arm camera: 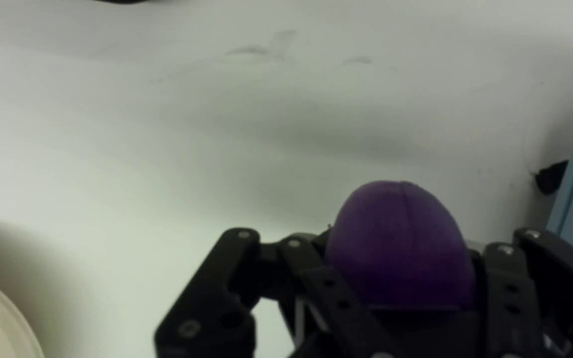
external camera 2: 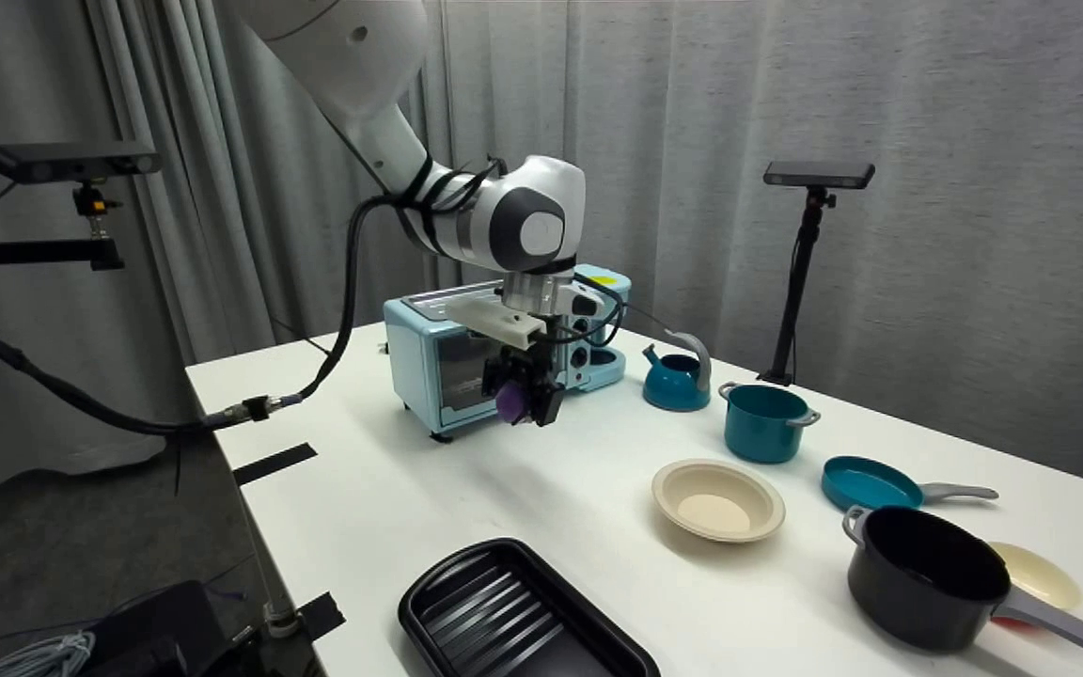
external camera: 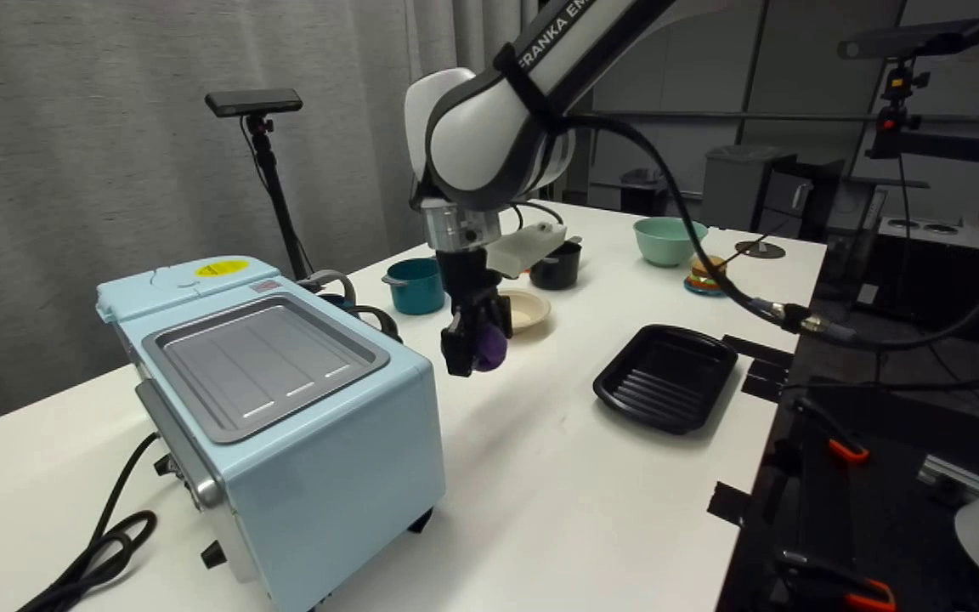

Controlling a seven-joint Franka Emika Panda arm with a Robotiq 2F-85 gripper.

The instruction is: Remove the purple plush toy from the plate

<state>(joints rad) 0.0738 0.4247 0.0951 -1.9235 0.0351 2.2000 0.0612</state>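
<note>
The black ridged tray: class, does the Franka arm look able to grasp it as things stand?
Probably not: the fingers are closed on the purple plush toy, though the tray looks unobstructed from above.

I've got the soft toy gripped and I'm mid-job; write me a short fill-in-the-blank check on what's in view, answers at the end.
The fingers hold the plush toy, whose colour is ____.
The ridged tray, seen in both exterior views, is coloured ____.
In an exterior view, the kettle stands ____ the toaster oven and the teal pot.
In an exterior view, the burger sits near the mint-green ____.

Missing words: purple; black; between; bowl.
</note>
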